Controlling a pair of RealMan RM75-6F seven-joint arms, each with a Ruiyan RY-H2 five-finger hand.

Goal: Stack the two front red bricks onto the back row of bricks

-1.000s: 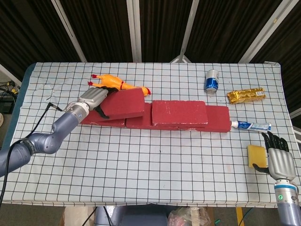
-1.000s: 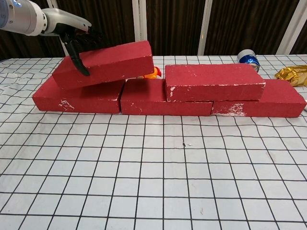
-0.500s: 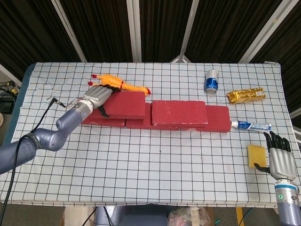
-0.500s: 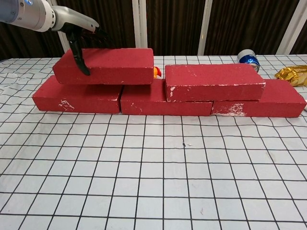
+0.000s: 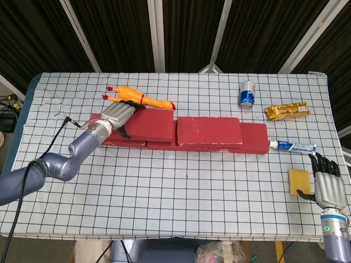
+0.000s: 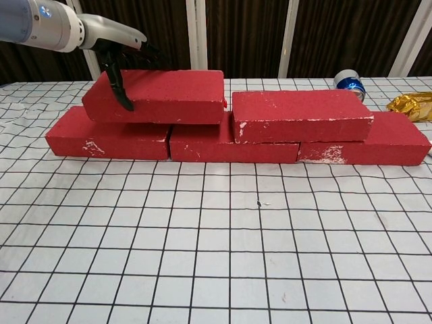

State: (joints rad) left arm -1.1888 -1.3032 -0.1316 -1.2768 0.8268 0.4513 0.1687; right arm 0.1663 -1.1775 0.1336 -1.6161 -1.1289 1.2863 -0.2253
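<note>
Brick point(image 6: 158, 94) levelled out just above the back row point(image 6: 236, 138) at upper left — my left robot hand point(image 5: 118, 115) still clamps it, seemingly; lower it next.

- The tabletop point(image 5: 181, 181) is covered by a white cloth printed with a black grid.
- A back row of bricks point(image 5: 181, 143) is laid end to end across the middle of the tabletop; three red bricks are seen in it in the chest view.
- A yellow rubber chicken point(image 5: 137, 97) is laid behind the left end of the row.
- A blue and white can point(image 5: 247, 94) is laid on its side towards the far right.
- A gold foil packet point(image 5: 286, 110) is laid to the right of the can.
- A toothpaste tube point(image 5: 292, 146) is laid just beside the right end of the row.
- A yellow sponge point(image 5: 299, 181) is laid near the front right edge.
</note>
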